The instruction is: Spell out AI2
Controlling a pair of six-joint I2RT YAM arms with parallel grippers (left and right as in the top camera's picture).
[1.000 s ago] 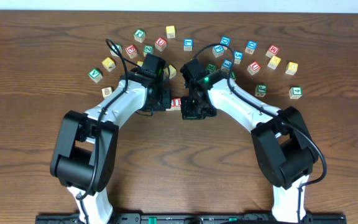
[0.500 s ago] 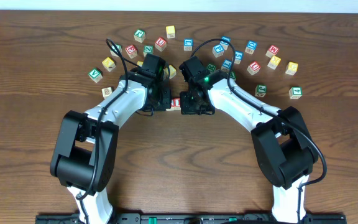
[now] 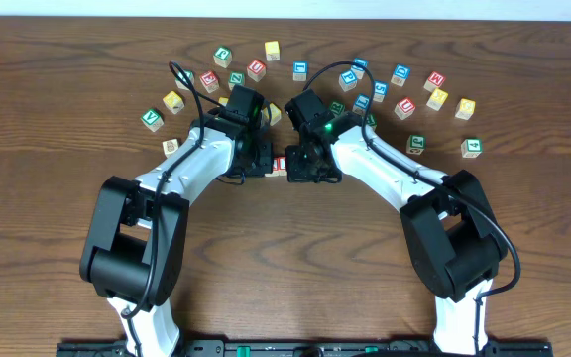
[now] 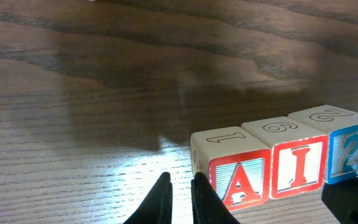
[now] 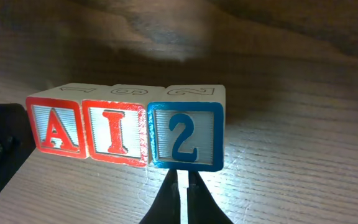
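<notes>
Three wooden blocks stand touching in a row on the table: a red A, a red I and a blue 2. They also show in the left wrist view: A, I, 2. From overhead only a bit of the red blocks shows between the arms. My left gripper is shut and empty, just left of the A block. My right gripper is shut and empty, its tips right at the front face of the 2 block.
Several loose letter blocks lie scattered behind the arms, from a green one at the left to a green one at the right. The wooden table spreads in front of the arms.
My right gripper has moved a little back, closing on the block row. The left arm has hardly moved.
</notes>
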